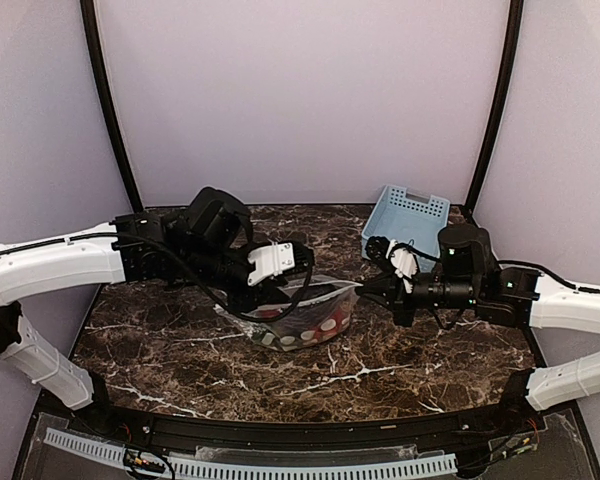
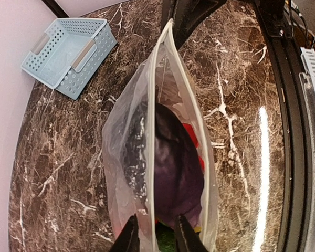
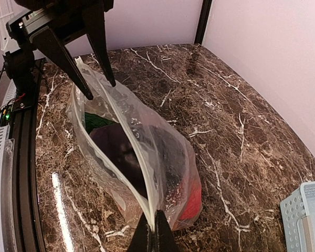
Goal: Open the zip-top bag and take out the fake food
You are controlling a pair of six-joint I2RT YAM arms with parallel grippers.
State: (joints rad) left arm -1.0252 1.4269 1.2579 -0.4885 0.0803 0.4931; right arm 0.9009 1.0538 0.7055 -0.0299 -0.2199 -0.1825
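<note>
Surface: dark brown marble-patterned table; a white-and-black arm reaches inward from each side.
Container: clear, floppy plastic zip-top bag printed with pale round dots; it stands on edge at the table's centre, between the two grippers; the white zip rim faces upward and the mouth gapes.
Contents: small plastic fake food, all inside the bag; a dark purple eggplant fills the middle; a red piece lies against it; a green piece sits toward the left arm's end.
Left arm: black two-finger left gripper at one end of the rim; fingers slightly apart and closing, straddling one wall of the mouth.
Right arm: black two-finger right gripper at the opposite end; fingers clenched together, grasping the rim's corner.
Background object: light-blue slotted plastic basket at the table's far right corner, apart from the bag.
</note>
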